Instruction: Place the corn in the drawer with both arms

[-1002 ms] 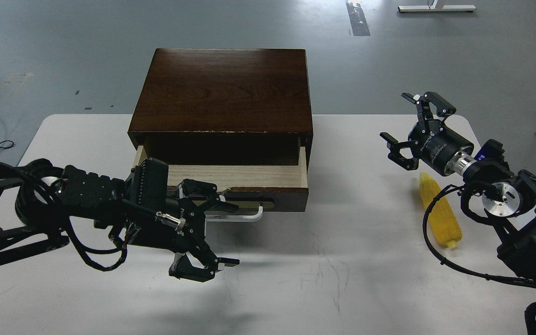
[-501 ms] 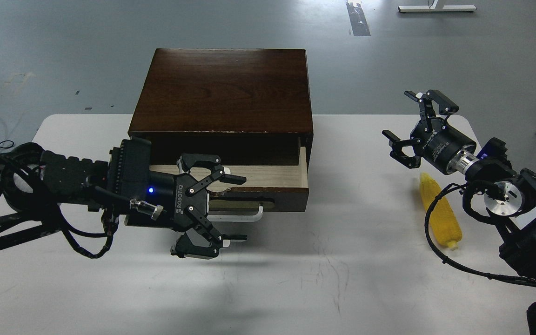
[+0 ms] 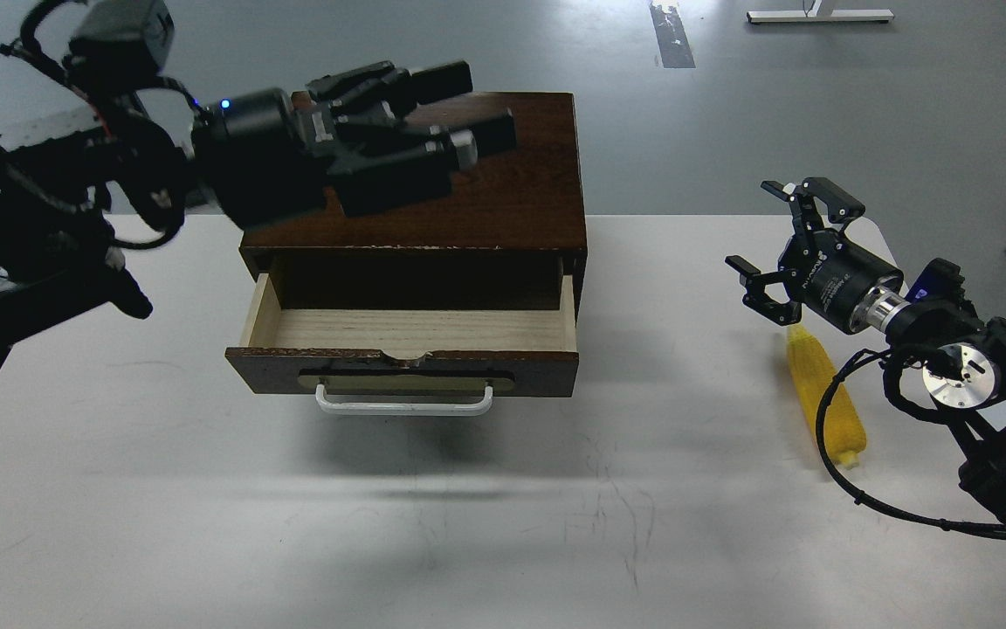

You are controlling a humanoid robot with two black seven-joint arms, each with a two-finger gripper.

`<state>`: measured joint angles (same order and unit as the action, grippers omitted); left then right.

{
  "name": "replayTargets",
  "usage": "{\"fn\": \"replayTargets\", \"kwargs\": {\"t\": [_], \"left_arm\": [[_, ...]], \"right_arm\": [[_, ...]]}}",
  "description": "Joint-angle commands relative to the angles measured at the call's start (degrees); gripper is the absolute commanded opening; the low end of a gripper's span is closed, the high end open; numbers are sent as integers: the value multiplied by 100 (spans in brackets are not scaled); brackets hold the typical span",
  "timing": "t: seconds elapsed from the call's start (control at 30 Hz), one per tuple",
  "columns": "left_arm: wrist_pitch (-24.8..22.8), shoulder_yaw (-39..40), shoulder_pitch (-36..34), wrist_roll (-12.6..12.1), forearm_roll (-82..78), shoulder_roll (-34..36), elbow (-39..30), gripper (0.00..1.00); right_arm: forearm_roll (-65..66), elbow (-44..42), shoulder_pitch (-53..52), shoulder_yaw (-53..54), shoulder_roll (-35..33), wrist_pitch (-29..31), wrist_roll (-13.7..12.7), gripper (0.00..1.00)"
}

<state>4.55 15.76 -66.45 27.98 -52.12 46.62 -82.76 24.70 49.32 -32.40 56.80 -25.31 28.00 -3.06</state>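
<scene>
The yellow corn (image 3: 824,390) lies on the white table at the right, tapered end pointing away from me, partly crossed by a black cable. The drawer (image 3: 416,332) of the dark brown box stands pulled open, its pale inside bare, with its white handle (image 3: 404,404) toward me. My right gripper (image 3: 753,225) is open and empty, just above and beyond the corn's far tip. My left gripper (image 3: 466,109) is raised high over the box top, away from the drawer, with fingers apart and nothing in them.
The dark wooden box top (image 3: 512,201) sits behind the drawer, partly covered by my left arm. The white table (image 3: 503,524) ends close to the right of the corn. Grey floor lies beyond.
My left gripper has let go of the drawer front and swung up and back, from in front of the handle to above the box. The right gripper has barely moved.
</scene>
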Motion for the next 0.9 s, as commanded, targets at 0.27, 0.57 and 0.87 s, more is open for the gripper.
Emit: {"fn": "replayTargets", "kwargs": {"t": [0.27,0.57,0.87], "left_arm": [[-1508,6,71,-1839,3778,-996,4390,98],[-1694,84,597,-2579,4333,-918,4874,98],[-1703,129,932,-2508,4333,-874,4874,98]], "right_arm": [[2406,992,-197,-679,-1414,0,236,100],[5508,1879,-197,-1469,-2240,-207,535,100],[6512,2073,-215,-2138,-2382,-216,535,100]]}}
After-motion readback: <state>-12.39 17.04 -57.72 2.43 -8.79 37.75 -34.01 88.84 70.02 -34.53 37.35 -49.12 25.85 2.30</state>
